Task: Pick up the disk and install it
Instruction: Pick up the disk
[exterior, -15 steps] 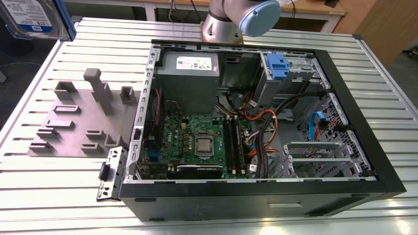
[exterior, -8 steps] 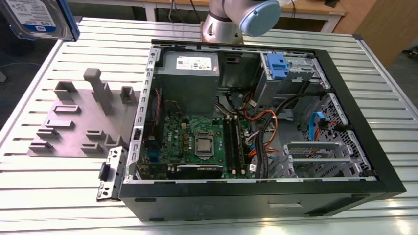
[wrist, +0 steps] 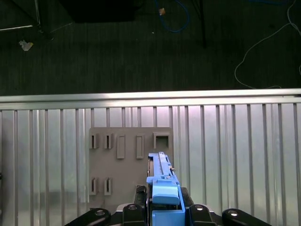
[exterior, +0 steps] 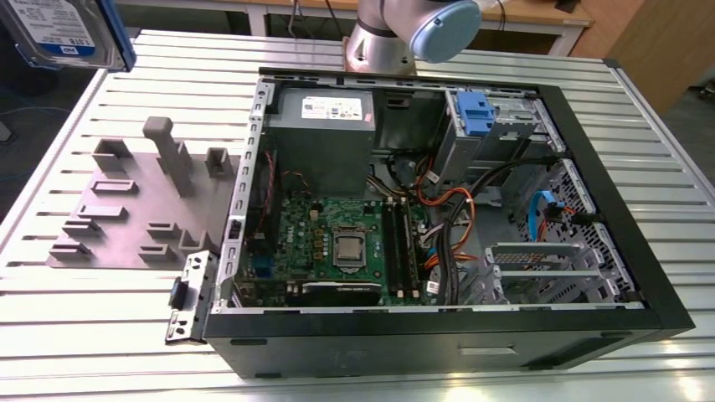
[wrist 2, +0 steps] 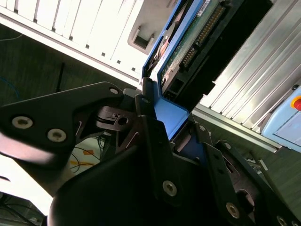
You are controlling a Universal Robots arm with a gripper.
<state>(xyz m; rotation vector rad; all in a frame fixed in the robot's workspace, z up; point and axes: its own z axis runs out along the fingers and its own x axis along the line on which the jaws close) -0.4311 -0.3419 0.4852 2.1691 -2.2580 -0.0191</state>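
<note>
My arm [exterior: 414,29] stands at the far side of the open computer case [exterior: 447,343] on the slatted table [exterior: 100,335]. My gripper [wrist: 163,205] is clamped on the blue carrier frame of the disk [wrist: 161,172], with a finger against each side. I hold the disk on edge in the air above the grey slotted fixture plate [wrist: 127,160], at the exterior view's upper left. Inside the case sit a grey power-supply box [exterior: 324,126], a green motherboard [exterior: 335,243], orange cables [exterior: 447,201] and a blue latch [exterior: 475,113] on its silver cage.
</note>
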